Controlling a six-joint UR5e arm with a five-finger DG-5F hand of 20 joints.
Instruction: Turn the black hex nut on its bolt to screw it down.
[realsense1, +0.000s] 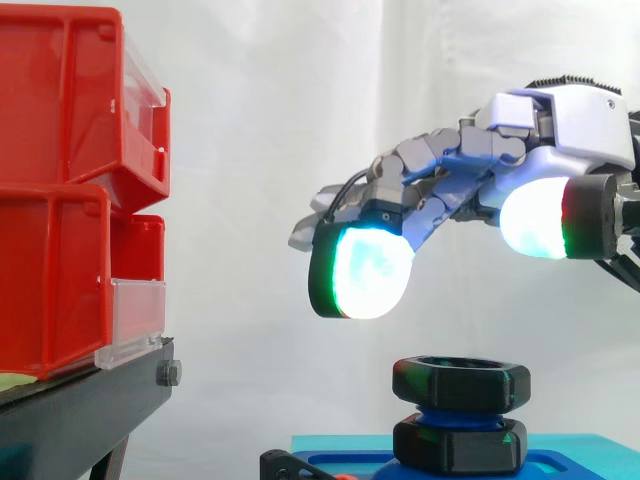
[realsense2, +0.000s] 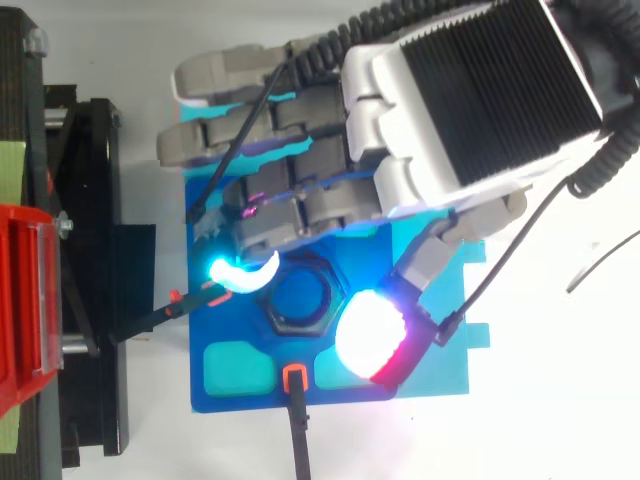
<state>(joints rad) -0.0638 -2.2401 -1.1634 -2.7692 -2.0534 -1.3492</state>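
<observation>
The hand (realsense1: 560, 130) hovers with fingers loosely spread and empty, just above the top black hex nut (realsense1: 460, 383), one of two nuts on a single blue bolt (realsense2: 300, 293) near the middle of the blue base plate (realsense2: 240, 325), beside two stacked red bins (realsense1: 60, 100).

gap: open air between hand (realsense1: 455, 165) and black hex nut (realsense1: 460, 383) | left: 2 stacked red bins (realsense1: 70, 180), well apart

Out past my hand (realsense1: 520, 150), well apart from it, two red bins (realsense1: 50, 110) sit stacked on a black stand (realsense1: 80, 410). A white curtain (realsense1: 300, 80) hangs behind my hand and everything else.
</observation>
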